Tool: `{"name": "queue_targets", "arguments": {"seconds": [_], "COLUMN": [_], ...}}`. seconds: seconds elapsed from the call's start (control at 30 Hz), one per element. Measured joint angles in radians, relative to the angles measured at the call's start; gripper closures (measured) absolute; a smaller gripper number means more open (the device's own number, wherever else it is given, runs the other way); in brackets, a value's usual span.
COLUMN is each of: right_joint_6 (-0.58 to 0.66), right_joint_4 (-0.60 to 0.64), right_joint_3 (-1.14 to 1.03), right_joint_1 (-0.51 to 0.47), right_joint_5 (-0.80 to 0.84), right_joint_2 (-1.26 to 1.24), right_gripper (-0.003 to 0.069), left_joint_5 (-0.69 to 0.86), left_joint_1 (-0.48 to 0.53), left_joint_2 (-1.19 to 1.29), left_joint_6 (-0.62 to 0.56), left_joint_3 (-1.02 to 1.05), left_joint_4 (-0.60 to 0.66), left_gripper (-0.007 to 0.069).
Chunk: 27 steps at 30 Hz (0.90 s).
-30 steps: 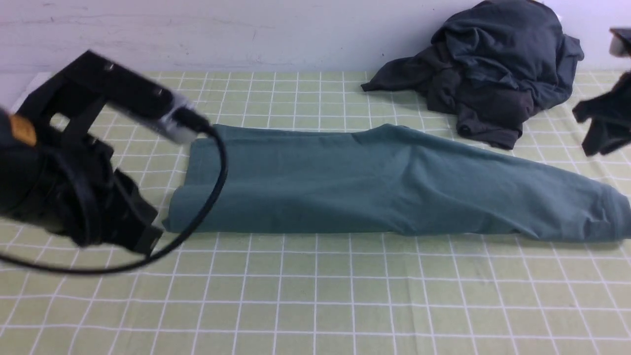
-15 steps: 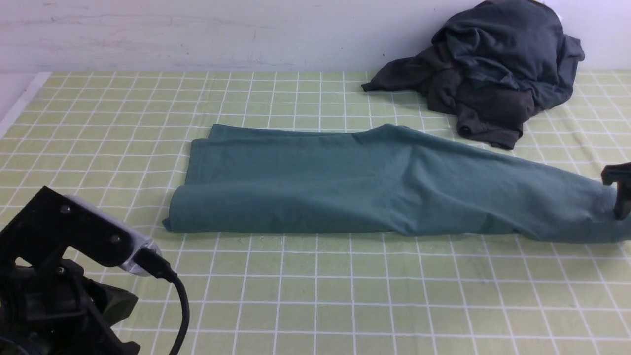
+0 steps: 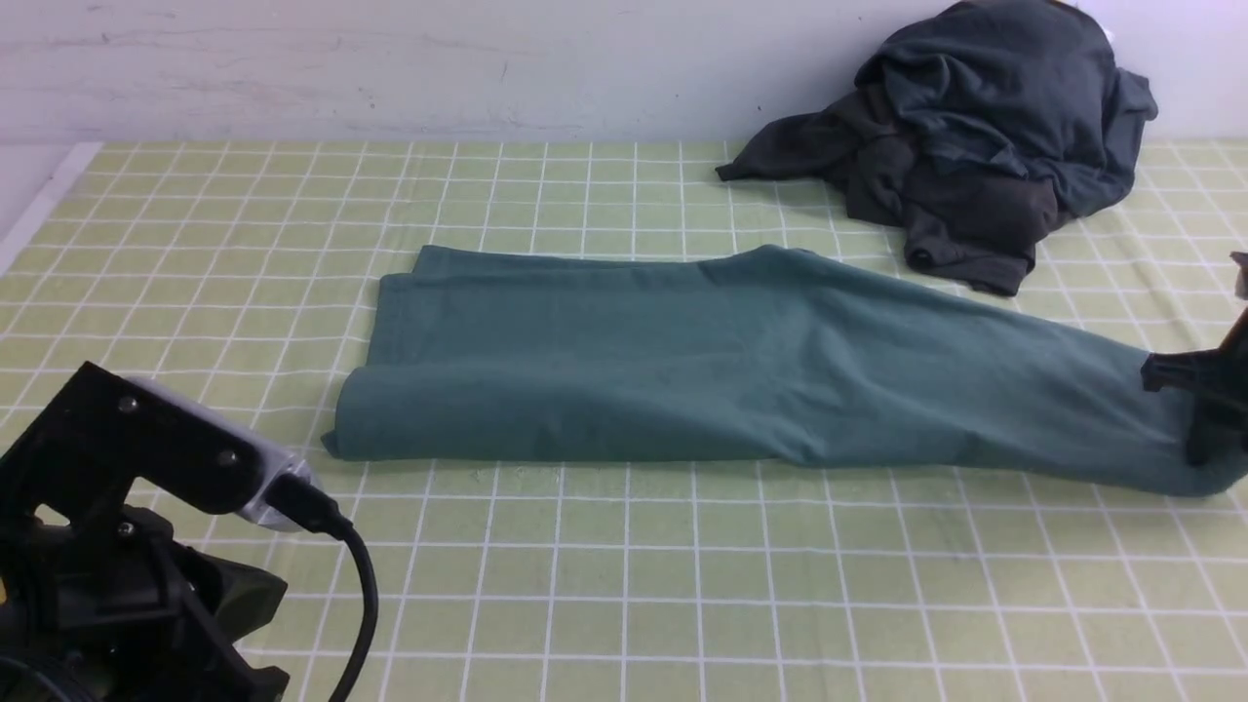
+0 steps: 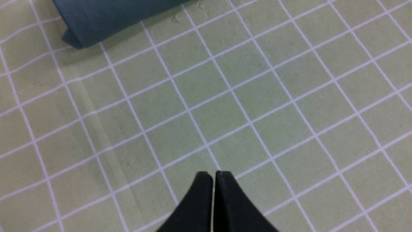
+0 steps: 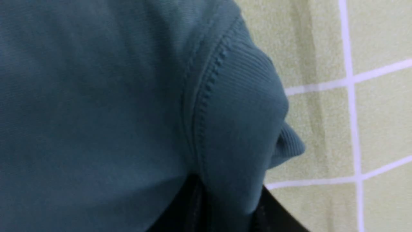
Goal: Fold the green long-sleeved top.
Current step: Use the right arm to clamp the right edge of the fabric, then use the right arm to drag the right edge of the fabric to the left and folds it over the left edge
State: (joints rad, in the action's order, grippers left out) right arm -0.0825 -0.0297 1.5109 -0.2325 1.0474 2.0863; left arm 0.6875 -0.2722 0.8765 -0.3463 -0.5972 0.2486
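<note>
The green long-sleeved top (image 3: 682, 361) lies folded into a long band across the checked table, its sleeve end running to the right. My right gripper (image 3: 1201, 414) is at that end and is shut on the ribbed cuff (image 5: 238, 106), which is bunched between its jaws (image 5: 228, 196). My left gripper (image 4: 214, 174) is shut and empty, above bare cloth in front of the top's left corner (image 4: 106, 16). In the front view the left arm's wrist (image 3: 127, 546) shows, at the near left.
A heap of charcoal-grey and dark teal clothes (image 3: 965, 136) lies at the back right against the wall. The green checked tablecloth (image 3: 624, 585) covers the table; its left edge (image 3: 39, 210) shows at the far left.
The left arm has dropped from beside the top's left end to the near left corner. The right gripper has come down onto the sleeve end, closed on the cuff and drawn it slightly left.
</note>
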Motion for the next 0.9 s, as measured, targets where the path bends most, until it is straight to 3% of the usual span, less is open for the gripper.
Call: {"name": "queue_targets", "arguments": {"seconds": [0.07,0.27,0.37,0.5,0.73,0.9], "right_joint_6": [0.005,-0.032,-0.044,-0.049,-0.049,-0.049], "right_joint_4": [-0.054,-0.283,-0.305,-0.263,-0.018,0.030], "right_joint_3": [0.000,0.000,0.008,0.104,0.308,0.330], "right_joint_1": [0.002,0.002,0.014,0.111,0.500,0.739], "right_joint_5": [0.003,0.062,0.063,0.070,-0.027,-0.245], "right_joint_2": [-0.044,-0.226,-0.297,-0.394,-0.373,-0.218], "right_gripper": [0.0627,0.0635,0.0635,0.0635,0.0635,0.0636], "left_joint_5": [0.003,-0.008,-0.025,-0.050,-0.063,-0.063], "left_joint_1": [0.000,0.000,0.000,0.000,0.000,0.000], "left_joint_2": [-0.014,-0.121,-0.161,-0.185,-0.186,-0.186], "left_joint_6": [0.000,-0.007,-0.009,-0.009,-0.009,-0.009], "left_joint_3": [0.000,0.000,0.000,0.000,0.000,0.000], "left_joint_4": [0.000,-0.001,-0.002,-0.001,0.004,0.004], "left_gripper": [0.0627,0.0627,0.0627,0.0627,0.0627,0.0627]}}
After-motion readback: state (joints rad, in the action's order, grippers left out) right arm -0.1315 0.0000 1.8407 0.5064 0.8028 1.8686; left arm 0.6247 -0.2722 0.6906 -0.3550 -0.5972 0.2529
